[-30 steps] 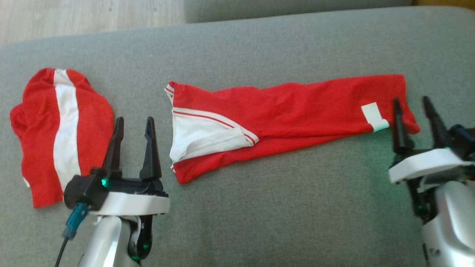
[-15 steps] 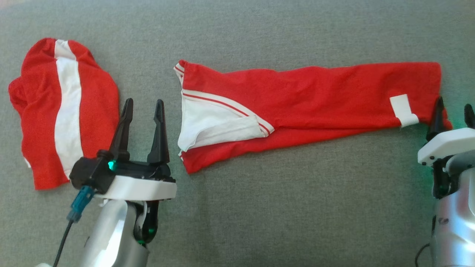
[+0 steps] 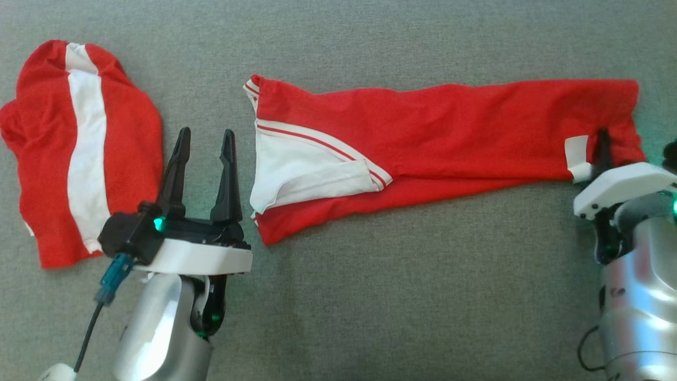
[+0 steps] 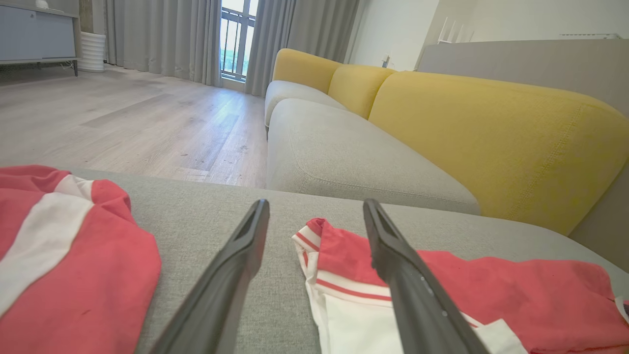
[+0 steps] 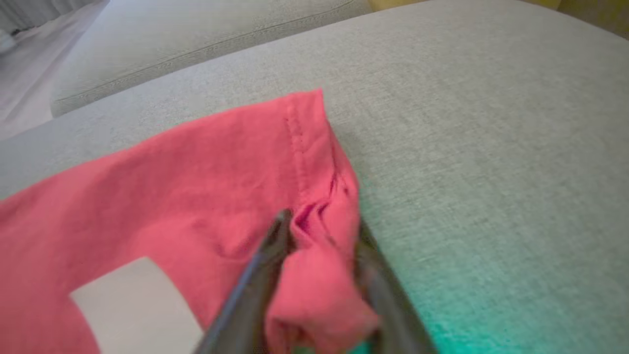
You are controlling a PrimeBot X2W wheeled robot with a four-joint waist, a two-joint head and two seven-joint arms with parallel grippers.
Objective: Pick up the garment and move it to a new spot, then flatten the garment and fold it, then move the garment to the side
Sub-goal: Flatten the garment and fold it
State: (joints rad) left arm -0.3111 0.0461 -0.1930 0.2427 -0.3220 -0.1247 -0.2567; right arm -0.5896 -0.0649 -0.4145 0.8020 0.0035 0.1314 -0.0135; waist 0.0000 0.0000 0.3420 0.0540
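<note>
Noting garment (image 3: 439, 132), red with a white panel, lying stretched left to right across the grey seat cushion (image 3: 370, 296), flat but creased, well in from the cushion's near edge. Gripping its right-end near corner with right gripper (image 5: 322, 223), red fabric bunching between both fingers, just beside the white label (image 3: 576, 156). Hovering left gripper (image 3: 206, 130) just short of the garment's left end, fingers spread wide, holding nothing. Noting other red-and-white piece (image 3: 79, 148) lying apart, toward the cushion's left side. Judging step in hand as securing the corner for a lift. Probably needing a deeper bite, catching every layer rather than the hem fold alone. Likely worth pinching the left end too, then raising both ends level, keeping clear of the other piece.
</note>
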